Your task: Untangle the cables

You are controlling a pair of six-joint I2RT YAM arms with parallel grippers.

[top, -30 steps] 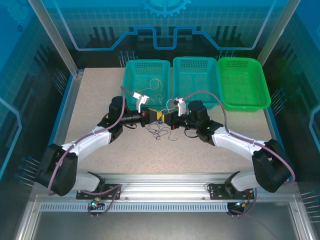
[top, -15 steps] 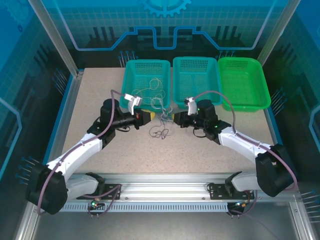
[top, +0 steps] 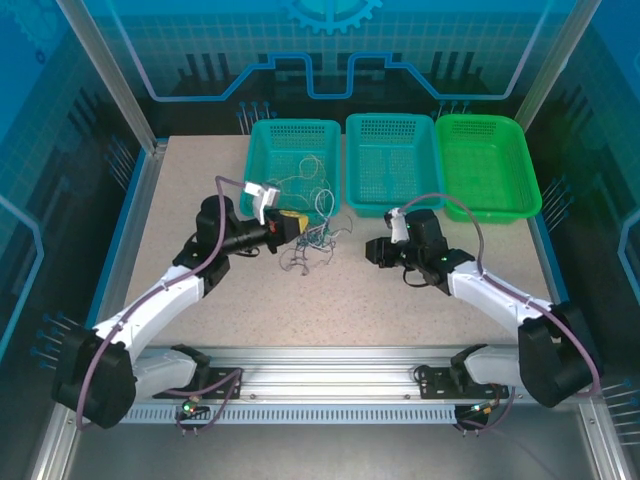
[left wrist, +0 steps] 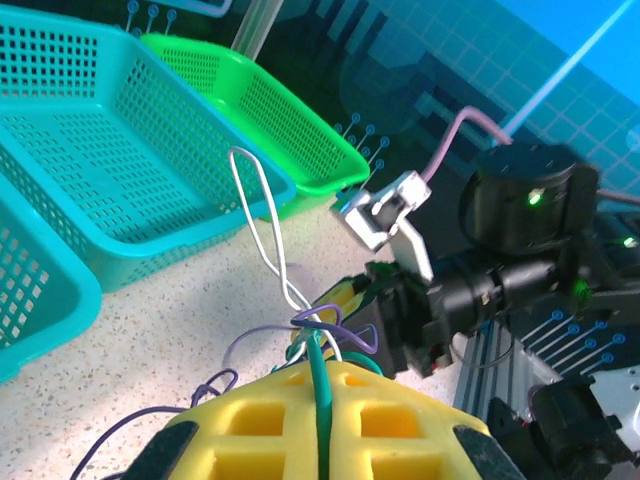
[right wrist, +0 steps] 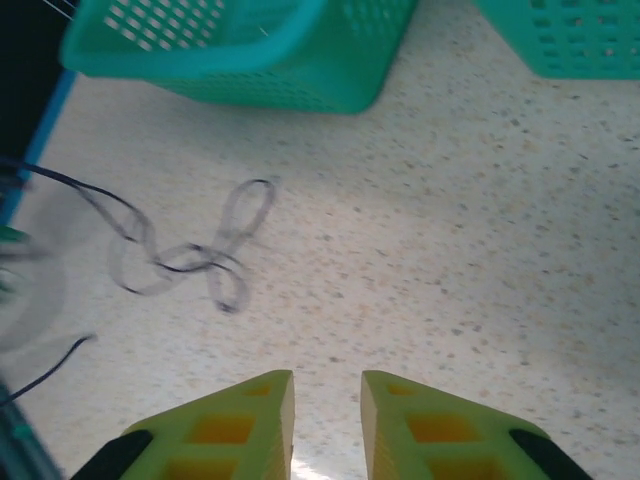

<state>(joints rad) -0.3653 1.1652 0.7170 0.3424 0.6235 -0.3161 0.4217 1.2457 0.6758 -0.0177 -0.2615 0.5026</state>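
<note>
Cables point(top: 316, 238) bunched on table point(top: 190, 190) at near rim of left basket point(top: 295, 124), pinched in left gripper point(top: 293, 226), right gripper point(top: 371, 250) slightly parted, empty, so risk of cinching knots tighter by tugging one-handed.

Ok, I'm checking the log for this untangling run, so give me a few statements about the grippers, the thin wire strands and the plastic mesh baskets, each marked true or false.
1. The left gripper is shut on a dark green cable strand. True.
2. The right gripper holds a strand as well. False: its yellow fingers are parted, with nothing but the speckled table showing between them.
3. All three plastic mesh baskets are teal. False: the left teal basket and the middle teal basket are, but the right-hand basket is bright green.
4. A dark cable loop lies on the table ahead of the right gripper. True.
</note>
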